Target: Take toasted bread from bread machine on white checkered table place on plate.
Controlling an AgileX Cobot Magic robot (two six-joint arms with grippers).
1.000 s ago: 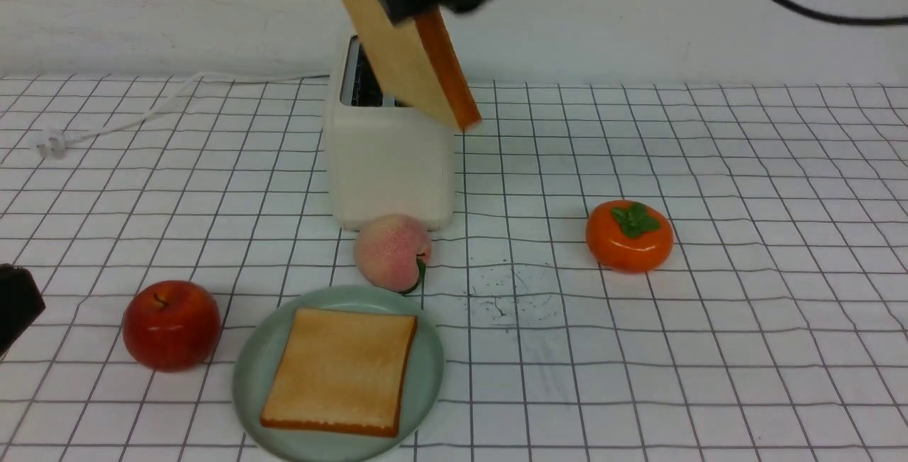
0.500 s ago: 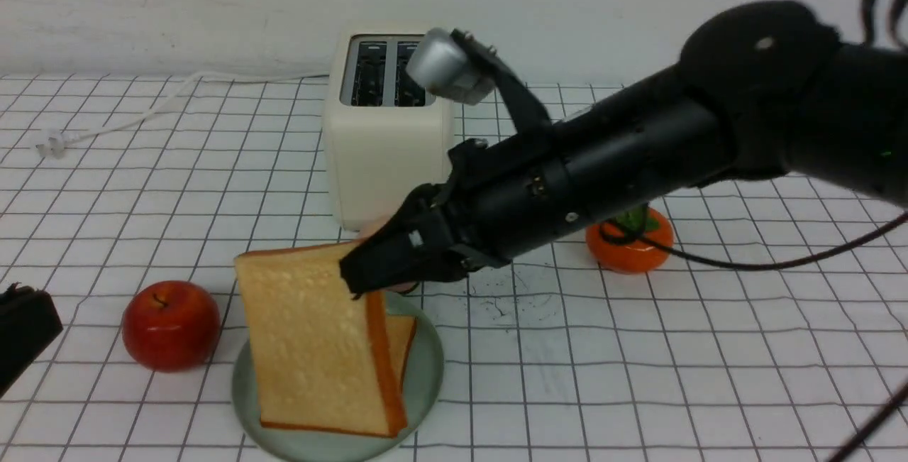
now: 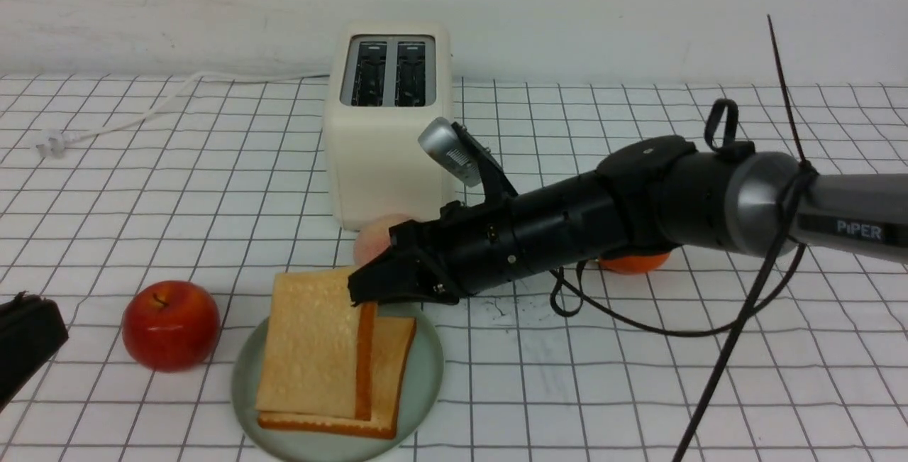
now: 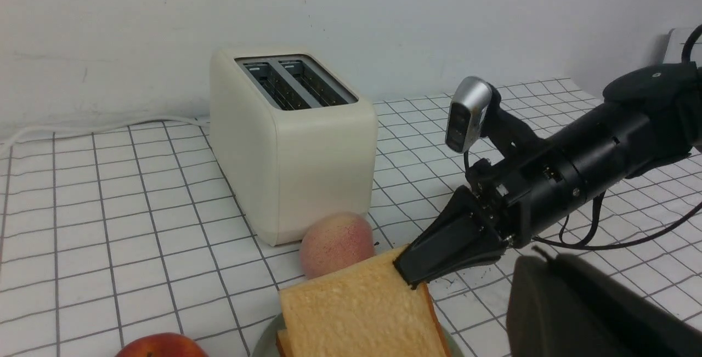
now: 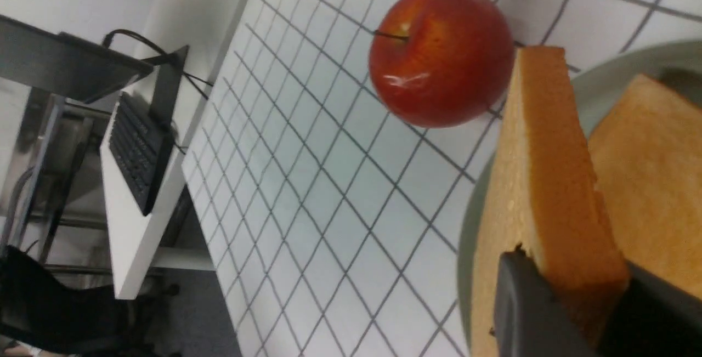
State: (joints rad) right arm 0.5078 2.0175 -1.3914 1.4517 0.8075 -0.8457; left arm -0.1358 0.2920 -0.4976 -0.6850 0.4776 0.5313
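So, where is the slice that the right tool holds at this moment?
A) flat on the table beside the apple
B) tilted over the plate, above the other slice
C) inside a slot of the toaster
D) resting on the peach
B: the right tool grips one corner of the held slice, which slants over the other slice lying on the plate, and both slots of the toaster look empty.

1. The right hand (image 3: 358, 295), a second ago high over the bread machine (image 3: 386, 164), is now low beside the plate (image 3: 425, 370).
2. Its held toast slice (image 3: 312, 345) leans flatter than half a second ago, over the lower toast slice (image 3: 391, 363).
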